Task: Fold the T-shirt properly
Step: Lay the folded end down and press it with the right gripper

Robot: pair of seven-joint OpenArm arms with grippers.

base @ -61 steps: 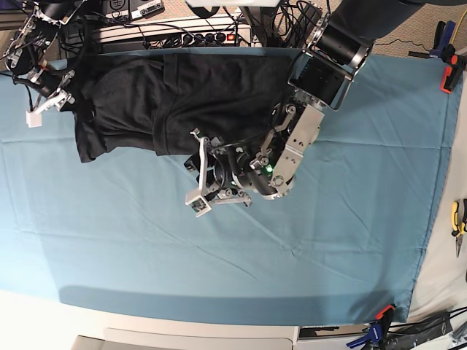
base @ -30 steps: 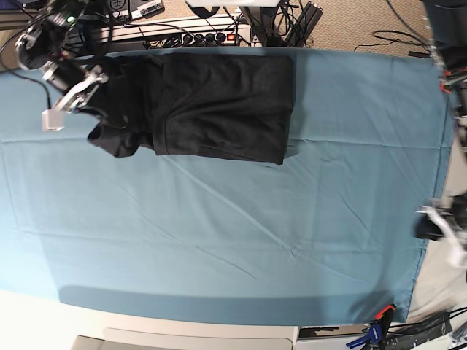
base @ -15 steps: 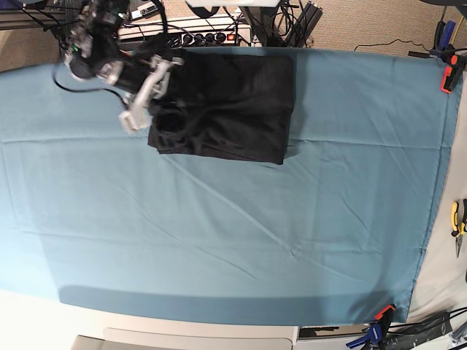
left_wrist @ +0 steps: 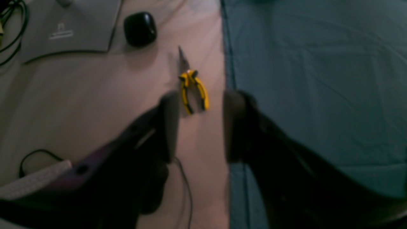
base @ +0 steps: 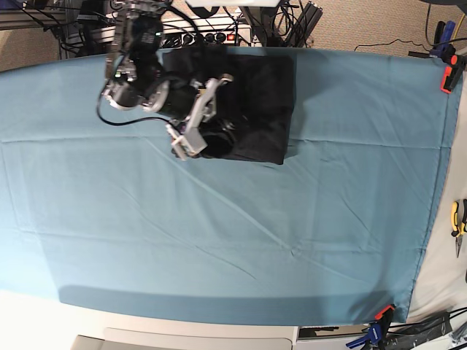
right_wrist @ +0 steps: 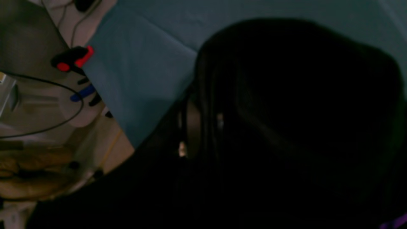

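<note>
Your right gripper (base: 191, 138) sits over the near-left part of the T-shirt (base: 255, 102), at the far side of the teal cover (base: 219, 233) near its back edge. The shirt is already a compact dark block, and from the base view it looks roughly square, so I can't call a long axis. The right wrist view is a bit over half black cloth, with a fold of it between the jaws; I'd say they're clamped on the fabric, nearly together. Relation that matters: the bulk of the shirt lies to the base view's right of those fingers, towards its free edge on that side, so any carry-over of the held flap should go that way, across the block. Watch that the gathered cloth doesn't bunch under the jaws when you lay it down. Your left gripper (left_wrist: 197, 127) is out of the base view. Its own camera shows the jaws apart and empty, hanging over the cover's edge with the yellow pliers (left_wrist: 193, 92) on the bare bench (left_wrist: 79, 95) beyond them. That's well away from the shirt, so the right arm is the nearer one.
</note>
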